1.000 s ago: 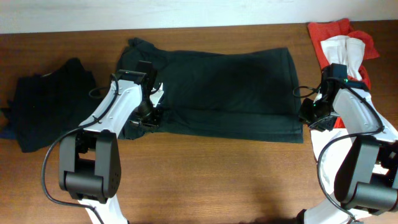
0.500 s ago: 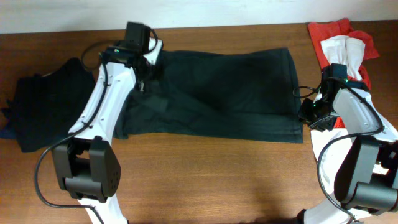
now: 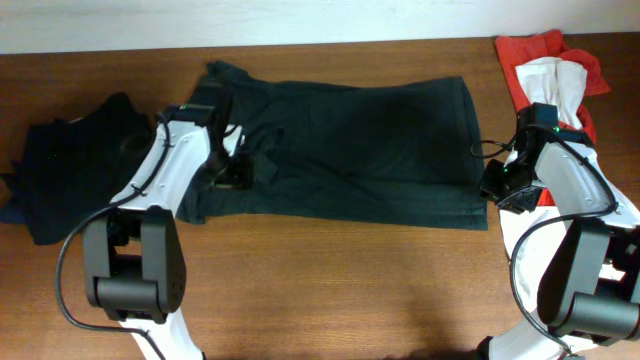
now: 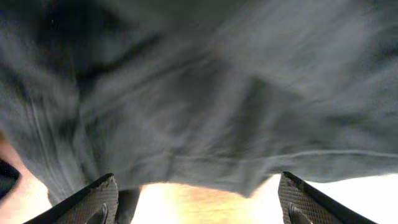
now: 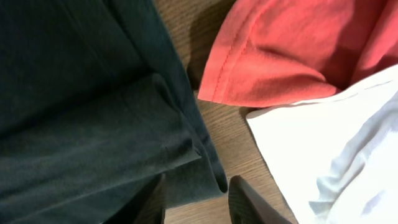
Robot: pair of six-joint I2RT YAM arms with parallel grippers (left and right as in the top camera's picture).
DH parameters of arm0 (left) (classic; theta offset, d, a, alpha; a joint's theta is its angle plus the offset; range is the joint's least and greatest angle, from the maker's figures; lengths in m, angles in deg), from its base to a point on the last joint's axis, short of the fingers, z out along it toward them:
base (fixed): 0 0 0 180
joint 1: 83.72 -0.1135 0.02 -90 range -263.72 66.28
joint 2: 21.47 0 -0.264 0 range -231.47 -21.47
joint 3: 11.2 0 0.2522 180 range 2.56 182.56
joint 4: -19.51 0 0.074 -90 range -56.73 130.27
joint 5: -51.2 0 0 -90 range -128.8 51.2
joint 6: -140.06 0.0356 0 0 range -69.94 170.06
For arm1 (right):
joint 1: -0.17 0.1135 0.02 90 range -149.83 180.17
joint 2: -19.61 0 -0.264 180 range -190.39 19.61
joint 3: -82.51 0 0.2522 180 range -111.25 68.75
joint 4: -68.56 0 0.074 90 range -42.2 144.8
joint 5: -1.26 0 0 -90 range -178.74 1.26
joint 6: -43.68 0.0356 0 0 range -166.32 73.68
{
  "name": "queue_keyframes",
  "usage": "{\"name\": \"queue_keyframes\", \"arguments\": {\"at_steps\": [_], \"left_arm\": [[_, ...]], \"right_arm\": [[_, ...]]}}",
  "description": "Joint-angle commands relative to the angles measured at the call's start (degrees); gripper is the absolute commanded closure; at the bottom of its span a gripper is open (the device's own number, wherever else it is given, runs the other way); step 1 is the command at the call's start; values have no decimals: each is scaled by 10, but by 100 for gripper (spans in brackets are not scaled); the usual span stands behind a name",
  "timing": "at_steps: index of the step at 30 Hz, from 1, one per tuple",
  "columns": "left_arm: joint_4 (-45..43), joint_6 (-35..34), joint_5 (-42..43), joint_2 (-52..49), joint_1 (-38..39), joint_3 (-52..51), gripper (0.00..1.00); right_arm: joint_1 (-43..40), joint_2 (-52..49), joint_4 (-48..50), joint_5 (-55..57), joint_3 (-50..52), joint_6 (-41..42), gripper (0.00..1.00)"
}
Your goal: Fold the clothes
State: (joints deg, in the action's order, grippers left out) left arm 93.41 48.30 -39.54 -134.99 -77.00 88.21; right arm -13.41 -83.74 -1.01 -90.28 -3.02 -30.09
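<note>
Halfway at best: dark green T-shirt (image 3: 370, 150) folded lengthwise into a band, crosswise folds left. Left pincer (image 4: 196, 182) gapes wide, holding nothing; right pincer (image 5: 196, 194) straddles its edge, grip unclear.

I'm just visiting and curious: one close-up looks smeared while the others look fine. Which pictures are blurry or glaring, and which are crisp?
Left wrist view: the dark green T-shirt is smeared by blur, with blown-out glare beneath its hem. Right wrist view: crisp, with the stitching showing on the red garment. Overhead view: evenly lit, with only soft shadows on the table.
</note>
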Motion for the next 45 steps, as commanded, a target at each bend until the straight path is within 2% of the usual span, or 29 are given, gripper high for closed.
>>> {"name": "queue_keyframes", "arguments": {"at_steps": [1,4,11,16,19,22,30,35,40,45], "left_arm": [[-32,-54,-5,-10,-31,-58,18],[-86,-53,-6,-10,-46,-118,18],[-111,-81,-5,-10,-73,-182,18],[-118,-81,-5,-10,-76,-189,17],[-122,-81,-5,-10,-76,-189,17],[-122,-81,-5,-10,-76,-189,16],[-121,-81,-5,-10,-76,-189,16],[-121,-81,-5,-10,-76,-189,16],[-121,-81,-5,-10,-76,-189,16],[-121,-81,-5,-10,-76,-189,16]], "right_arm": [[-3,-2,-14,1,5,0,63],[-3,-2,-27,-1,5,1,62],[-3,-3,-18,-30,5,1,62],[-3,-29,-8,-41,5,-1,62],[-3,-60,6,-83,5,-27,64],[-3,-78,13,-84,5,-25,69],[-3,-86,21,-55,5,-23,71],[-3,-86,26,-55,5,-23,96],[-3,-83,23,-55,3,-23,96],[-4,-68,18,-73,-80,-23,96]]}}
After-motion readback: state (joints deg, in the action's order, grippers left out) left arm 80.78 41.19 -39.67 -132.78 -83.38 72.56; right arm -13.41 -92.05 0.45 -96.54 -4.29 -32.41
